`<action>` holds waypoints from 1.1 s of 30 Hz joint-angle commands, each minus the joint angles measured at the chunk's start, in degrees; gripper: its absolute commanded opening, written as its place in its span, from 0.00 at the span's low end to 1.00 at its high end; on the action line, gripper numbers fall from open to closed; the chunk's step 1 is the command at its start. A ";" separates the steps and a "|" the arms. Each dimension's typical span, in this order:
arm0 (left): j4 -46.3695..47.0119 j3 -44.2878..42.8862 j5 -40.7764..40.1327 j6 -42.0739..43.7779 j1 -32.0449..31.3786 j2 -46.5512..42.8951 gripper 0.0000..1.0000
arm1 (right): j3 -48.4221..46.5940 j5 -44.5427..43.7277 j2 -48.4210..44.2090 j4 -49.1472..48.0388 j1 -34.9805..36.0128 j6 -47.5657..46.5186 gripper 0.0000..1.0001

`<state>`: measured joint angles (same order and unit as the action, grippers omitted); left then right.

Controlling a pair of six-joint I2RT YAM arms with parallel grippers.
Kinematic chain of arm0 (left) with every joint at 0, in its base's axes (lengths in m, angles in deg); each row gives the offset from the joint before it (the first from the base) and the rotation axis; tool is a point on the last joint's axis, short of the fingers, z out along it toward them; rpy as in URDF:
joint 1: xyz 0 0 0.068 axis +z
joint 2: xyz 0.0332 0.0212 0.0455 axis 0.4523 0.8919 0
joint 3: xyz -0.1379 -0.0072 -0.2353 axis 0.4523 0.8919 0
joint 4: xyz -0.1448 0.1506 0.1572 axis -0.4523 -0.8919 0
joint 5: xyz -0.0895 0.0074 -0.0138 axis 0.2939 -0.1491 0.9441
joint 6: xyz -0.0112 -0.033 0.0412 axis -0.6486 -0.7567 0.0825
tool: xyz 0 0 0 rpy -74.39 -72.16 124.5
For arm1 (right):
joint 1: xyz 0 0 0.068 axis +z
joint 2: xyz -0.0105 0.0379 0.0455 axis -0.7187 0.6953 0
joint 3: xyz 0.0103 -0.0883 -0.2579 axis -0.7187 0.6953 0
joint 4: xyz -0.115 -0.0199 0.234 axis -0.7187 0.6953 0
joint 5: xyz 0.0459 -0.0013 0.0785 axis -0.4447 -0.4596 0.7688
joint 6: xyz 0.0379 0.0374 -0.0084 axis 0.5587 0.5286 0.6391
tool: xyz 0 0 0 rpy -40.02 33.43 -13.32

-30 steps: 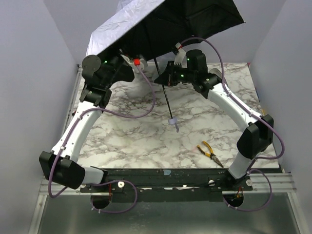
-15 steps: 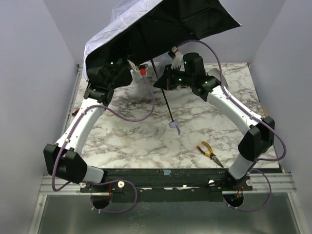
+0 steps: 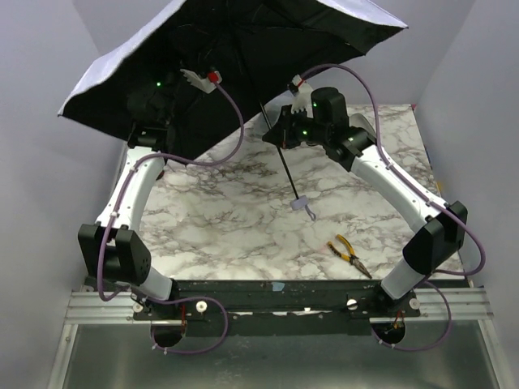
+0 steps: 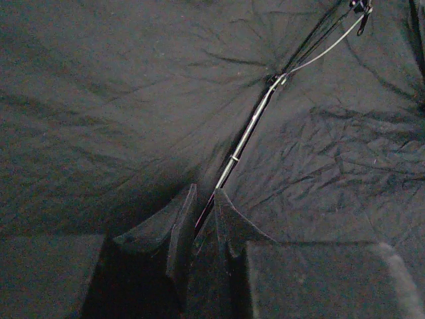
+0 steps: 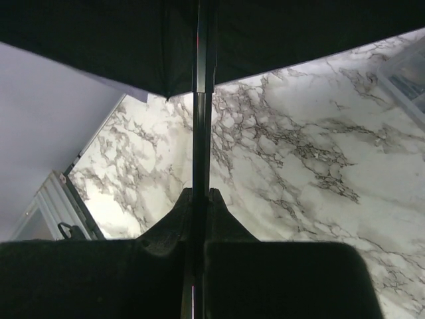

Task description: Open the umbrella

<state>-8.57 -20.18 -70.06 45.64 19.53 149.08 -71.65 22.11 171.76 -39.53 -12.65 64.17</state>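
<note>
The umbrella (image 3: 243, 49) is spread wide above the table's back, black underside facing me, with pale fabric at its edges. Its thin black shaft (image 3: 284, 166) slants down to the small pale handle (image 3: 302, 204), which hangs above the marble. My right gripper (image 3: 276, 134) is shut on the shaft (image 5: 202, 100), which runs straight up between its fingers (image 5: 200, 193). My left gripper (image 4: 204, 191) is up under the black canopy (image 4: 133, 100), its jaws closing on a thin metal rib (image 4: 246, 136). In the top view the left gripper is lost against the dark fabric.
Yellow-handled pliers (image 3: 349, 254) lie on the marble table (image 3: 243, 219) near the front right. Grey walls stand close on both sides. The canopy overhangs the left arm and the table's left edge. The marble also shows in the right wrist view (image 5: 299, 146).
The canopy has spread out and swung to the left, over the left arm. The left arm has reached further left and up. The handle has shifted slightly right and down.
</note>
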 commanded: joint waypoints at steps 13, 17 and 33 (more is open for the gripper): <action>-21.15 8.00 19.28 -5.85 -0.83 -8.96 0.36 | -4.99 5.50 0.32 -6.41 -0.34 1.01 0.01; -24.37 6.11 20.29 -8.21 -2.32 -7.60 0.36 | -5.46 5.29 0.15 -5.89 -0.09 1.43 0.01; -23.89 -2.27 -6.68 -7.58 -0.01 6.56 0.29 | -2.78 2.14 -4.69 -4.98 0.18 0.54 0.00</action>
<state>-31.49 -18.52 -65.55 39.08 16.74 153.43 -74.14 25.50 171.60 -40.32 -12.67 65.99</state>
